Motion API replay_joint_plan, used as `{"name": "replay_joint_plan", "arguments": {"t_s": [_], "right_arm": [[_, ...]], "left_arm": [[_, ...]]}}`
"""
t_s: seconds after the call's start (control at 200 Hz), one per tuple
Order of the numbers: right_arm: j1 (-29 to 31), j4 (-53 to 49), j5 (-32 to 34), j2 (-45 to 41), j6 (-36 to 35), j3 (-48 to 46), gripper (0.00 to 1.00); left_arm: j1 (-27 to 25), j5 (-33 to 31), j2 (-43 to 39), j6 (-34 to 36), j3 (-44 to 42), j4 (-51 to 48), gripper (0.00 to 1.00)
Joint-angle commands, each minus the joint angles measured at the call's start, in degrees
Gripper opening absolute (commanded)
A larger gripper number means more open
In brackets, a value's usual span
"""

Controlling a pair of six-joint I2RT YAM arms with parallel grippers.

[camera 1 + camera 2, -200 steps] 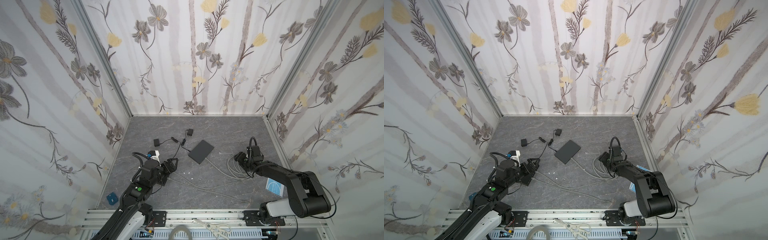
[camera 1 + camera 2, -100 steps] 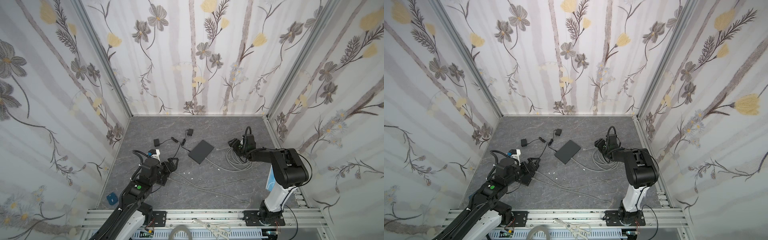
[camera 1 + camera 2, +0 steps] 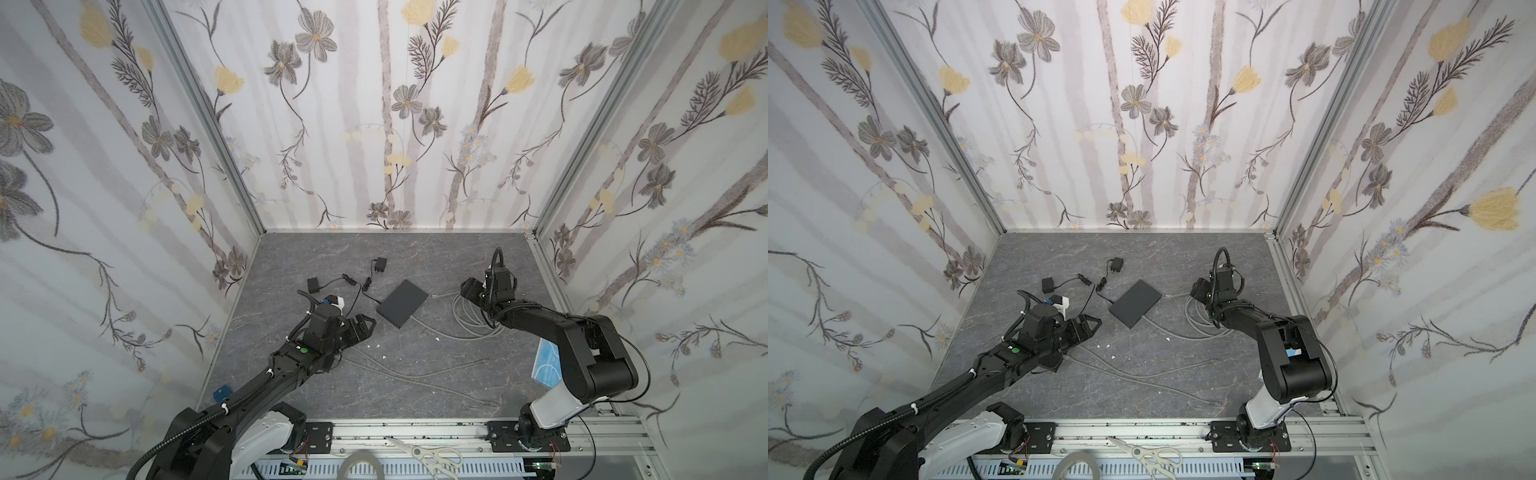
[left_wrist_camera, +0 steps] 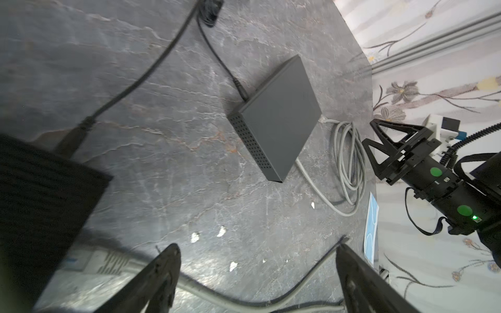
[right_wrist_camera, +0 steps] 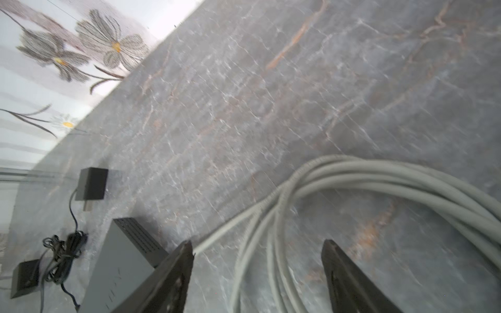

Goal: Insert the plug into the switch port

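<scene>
One switch [image 3: 402,302] by the left gripper, another mid-table; two adapters [image 3: 380,264] behind it; one grey cable coil [image 3: 471,320] beside it, its plug [image 4: 322,119] loose at the switch's corner. Left gripper [image 3: 365,326] and right gripper [image 3: 468,289] both gape, empty

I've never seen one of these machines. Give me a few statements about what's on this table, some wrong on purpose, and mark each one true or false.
1. A dark flat switch lies on the table between the left claw and the right claw. True.
2. The right claw is clamped shut on the grey cable coil. False: its fingers stand apart by the coil.
3. Scissors lie on the metal rail at the front. True.
4. The left claw holds a black power adapter. False: it is open and empty; the adapters lie farther back on the table.
</scene>
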Motion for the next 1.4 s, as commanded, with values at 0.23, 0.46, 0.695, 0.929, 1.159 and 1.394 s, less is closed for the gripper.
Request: {"name": "replay_joint_plan", "arguments": {"t_s": [0.23,0.46,0.695,0.929,1.159,1.394], "right_arm": [[7.0,-1.8,0.1,-17.8,-3.2,-11.7,0.71],[12.1,-5.6,-0.3,-26.6,-2.1,-16.3,0.71],[12.1,-6.5,-1.2,-29.6,-1.2,-19.6,0.72],[11.9,-6.0,-2.1,-26.4,-2.4,-20.0,0.74],[11.6,-3.2,-3.5,-23.0,-1.1,-20.9,0.75],[8.9,0.9,-8.3,-18.4,0.5,-21.1,0.75]], "left_arm": [[-6.5,-10.5,7.3,-1.2,6.9,-6.7,1.00],[-8.4,-12.1,15.8,-9.0,11.2,-9.2,1.00],[-9.7,-10.4,24.1,-10.1,16.0,-6.3,1.00],[-9.7,-10.3,32.2,-6.2,23.4,-8.1,1.00],[-9.1,-10.5,38.7,-3.8,28.1,-8.6,1.00],[-5.8,-7.9,44.2,-2.0,31.1,-7.4,1.00]]}}
